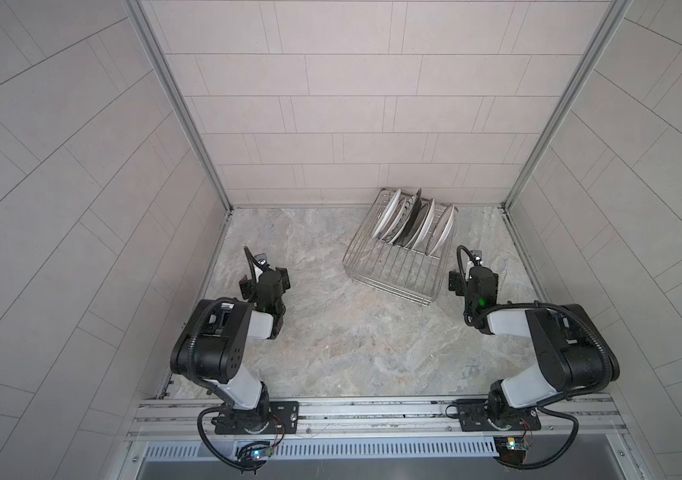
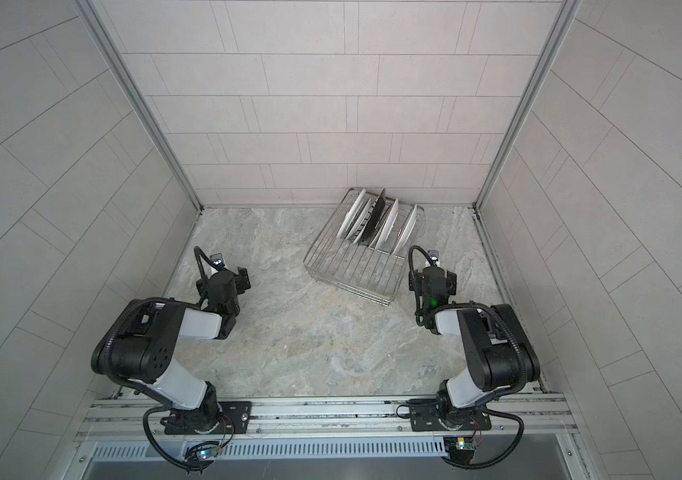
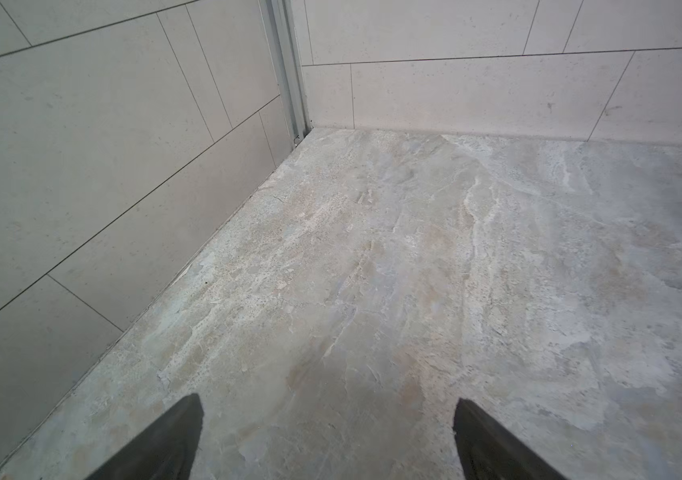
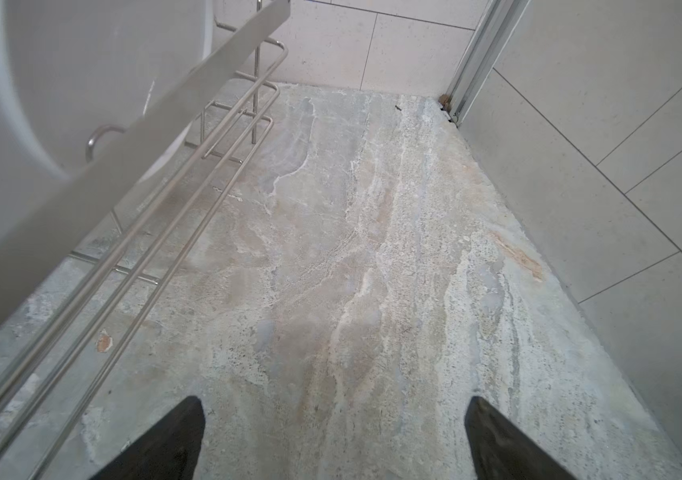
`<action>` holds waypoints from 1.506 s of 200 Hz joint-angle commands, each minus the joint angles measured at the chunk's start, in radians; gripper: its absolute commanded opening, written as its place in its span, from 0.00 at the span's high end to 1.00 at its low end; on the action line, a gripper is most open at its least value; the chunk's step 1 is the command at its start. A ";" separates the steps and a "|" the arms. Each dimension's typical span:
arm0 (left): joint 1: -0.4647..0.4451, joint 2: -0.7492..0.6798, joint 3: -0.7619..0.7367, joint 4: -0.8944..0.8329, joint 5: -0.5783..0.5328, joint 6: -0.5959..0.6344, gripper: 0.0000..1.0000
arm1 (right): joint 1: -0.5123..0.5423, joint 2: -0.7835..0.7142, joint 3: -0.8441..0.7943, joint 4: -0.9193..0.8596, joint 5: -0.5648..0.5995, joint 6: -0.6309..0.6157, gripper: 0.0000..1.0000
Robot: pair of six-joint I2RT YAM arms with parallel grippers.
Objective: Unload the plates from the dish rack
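On the left of the marble-look counter (image 1: 331, 340), the left gripper (image 3: 327, 401) hangs over bare surface, its fingers spread wide and empty. Toward the back right, the dish rack (image 1: 393, 270) sits at an angle near the tiled wall (image 1: 372, 104), five plates (image 1: 424, 226) standing on edge in its rear half. Just beside the rack's right side, the right gripper (image 4: 335, 401) is likewise spread, holding nothing.

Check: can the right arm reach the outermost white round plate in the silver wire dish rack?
Probably yes. The right end effector hangs open beside the dish rack, and that white plate stands nearest it, only the rack's side rail between.
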 commanded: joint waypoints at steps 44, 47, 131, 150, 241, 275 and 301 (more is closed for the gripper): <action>-0.003 -0.017 -0.006 0.027 -0.004 0.007 0.00 | -0.006 -0.017 -0.002 0.012 -0.005 -0.015 0.00; -0.003 -0.018 -0.006 0.026 -0.006 0.008 0.00 | -0.006 -0.017 -0.002 0.013 -0.005 -0.015 0.00; -0.004 -0.017 -0.006 0.027 -0.004 0.008 0.00 | -0.006 -0.018 -0.002 0.012 -0.005 -0.014 0.00; -0.002 -0.017 -0.006 0.027 -0.004 0.008 0.00 | -0.007 -0.018 -0.002 0.012 -0.005 -0.015 0.00; -0.006 -0.015 -0.004 0.024 -0.003 0.006 0.00 | -0.006 -0.018 -0.001 0.012 -0.005 -0.015 0.00; -0.005 -0.018 -0.006 0.029 0.002 0.009 0.00 | -0.006 -0.019 -0.004 0.013 -0.005 -0.015 0.00; -0.009 -0.021 -0.010 0.035 0.005 0.017 0.00 | -0.006 -0.033 0.000 -0.004 0.003 -0.009 0.00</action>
